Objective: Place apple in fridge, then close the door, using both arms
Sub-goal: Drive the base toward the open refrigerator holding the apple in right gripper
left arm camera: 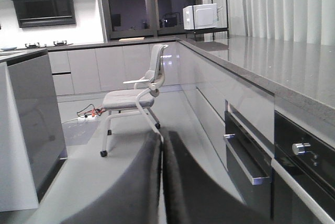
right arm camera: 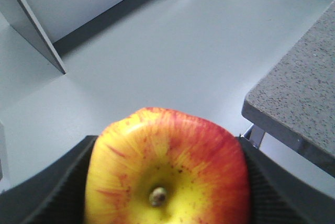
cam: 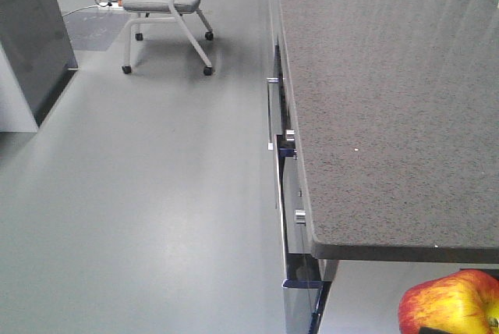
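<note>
The apple [right arm camera: 172,161], red with yellow streaks and its stem end facing the camera, fills the bottom of the right wrist view. My right gripper [right arm camera: 167,141] is shut on it, with one black finger [right arm camera: 49,187] on its left and the other on its right. In the front view the apple [cam: 450,305] hangs at the bottom right, below the counter's near edge. My left gripper [left arm camera: 161,139] is shut with nothing in it and held above the floor. I cannot make out the fridge or its door in these views.
A speckled grey counter [cam: 382,92] with drawers and oven fronts [left arm camera: 251,150] runs along the right. A dark grey counter-height block [cam: 31,33] with a white side stands on the left. A wheeled chair [cam: 168,2] sits on the floor ahead. Grey panels [right arm camera: 31,25] stand at the upper left.
</note>
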{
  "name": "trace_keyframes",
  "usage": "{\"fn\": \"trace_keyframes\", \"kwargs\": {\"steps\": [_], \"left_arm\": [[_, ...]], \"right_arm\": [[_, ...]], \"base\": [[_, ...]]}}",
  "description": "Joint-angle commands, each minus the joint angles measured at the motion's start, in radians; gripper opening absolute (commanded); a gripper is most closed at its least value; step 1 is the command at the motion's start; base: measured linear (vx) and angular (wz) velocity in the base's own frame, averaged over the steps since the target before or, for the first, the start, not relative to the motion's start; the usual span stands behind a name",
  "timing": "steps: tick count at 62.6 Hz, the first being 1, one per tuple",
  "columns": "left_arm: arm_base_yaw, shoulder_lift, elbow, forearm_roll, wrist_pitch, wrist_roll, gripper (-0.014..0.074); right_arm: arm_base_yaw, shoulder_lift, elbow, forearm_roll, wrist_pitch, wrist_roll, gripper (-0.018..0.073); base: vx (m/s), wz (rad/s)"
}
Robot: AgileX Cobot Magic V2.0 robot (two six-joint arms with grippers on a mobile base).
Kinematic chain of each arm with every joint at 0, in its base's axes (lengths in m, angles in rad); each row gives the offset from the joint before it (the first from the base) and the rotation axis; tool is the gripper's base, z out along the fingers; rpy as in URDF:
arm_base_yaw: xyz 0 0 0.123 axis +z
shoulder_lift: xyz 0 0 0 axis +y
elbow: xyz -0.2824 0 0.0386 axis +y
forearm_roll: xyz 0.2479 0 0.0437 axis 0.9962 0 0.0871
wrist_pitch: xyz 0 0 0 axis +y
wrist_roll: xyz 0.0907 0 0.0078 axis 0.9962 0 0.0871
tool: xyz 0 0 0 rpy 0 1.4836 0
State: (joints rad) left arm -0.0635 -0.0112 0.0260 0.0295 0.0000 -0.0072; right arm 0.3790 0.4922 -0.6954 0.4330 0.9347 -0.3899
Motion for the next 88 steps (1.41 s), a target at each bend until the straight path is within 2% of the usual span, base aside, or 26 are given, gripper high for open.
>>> {"fn": "trace_keyframes", "kwargs": {"steps": [1,25,88], "left_arm": [[-0.006,-0.014,0.021,-0.006,-0.078,-0.007,-0.0006],[-0.006,-0.014,0.021,-0.006,-0.078,-0.007,-0.0006],[-0.006,-0.014,0.021,-0.006,-0.078,-0.007,-0.0006]], "right_arm": [[0.002,0.004,-0.028,0.023,-0.061,-0.005,0.0411],[0.002,0.004,-0.028,0.023,-0.061,-0.005,0.0411],[0.002,0.004,-0.028,0.023,-0.061,-0.005,0.0411]], "base": [[0.0,0.13],[0.0,0.29],[-0.01,0.48]]}}
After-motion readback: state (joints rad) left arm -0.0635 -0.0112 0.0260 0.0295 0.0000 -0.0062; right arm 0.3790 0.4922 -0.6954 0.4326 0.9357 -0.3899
